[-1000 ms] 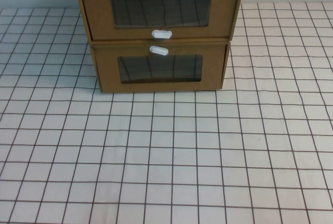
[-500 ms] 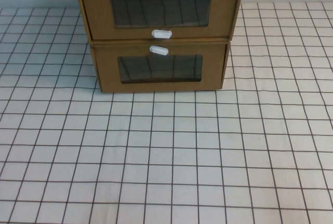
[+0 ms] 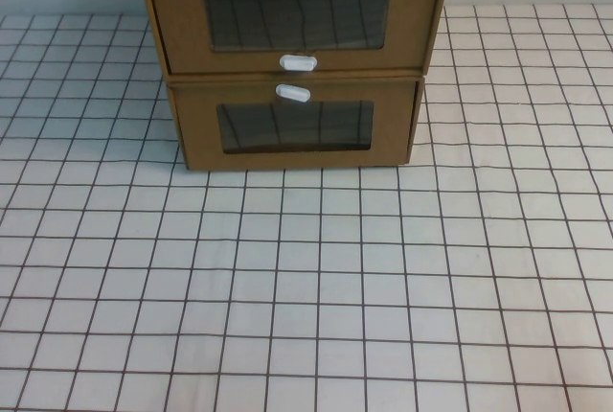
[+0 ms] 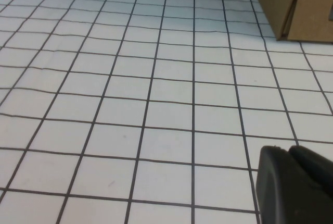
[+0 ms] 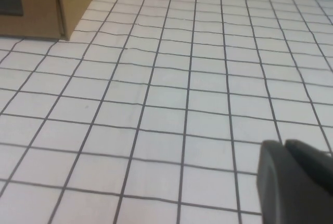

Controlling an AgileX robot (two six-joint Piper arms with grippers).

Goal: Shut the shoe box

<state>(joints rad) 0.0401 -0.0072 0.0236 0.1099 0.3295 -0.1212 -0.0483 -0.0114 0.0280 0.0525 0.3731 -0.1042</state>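
Two grippers low over the gridded table (image 3: 383, 287), left gripper (image 4: 294, 185) and right gripper (image 5: 294, 182) (finger state unclear), two stacked boxes, shoe box (image 3: 292, 14) above twin box (image 3: 292, 125).

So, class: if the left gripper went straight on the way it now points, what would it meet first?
Probably the gridded tablecloth. The left gripper angles down over it, with cardboard boxes off to one side, likely missed. The right gripper likewise hangs over the cloth.
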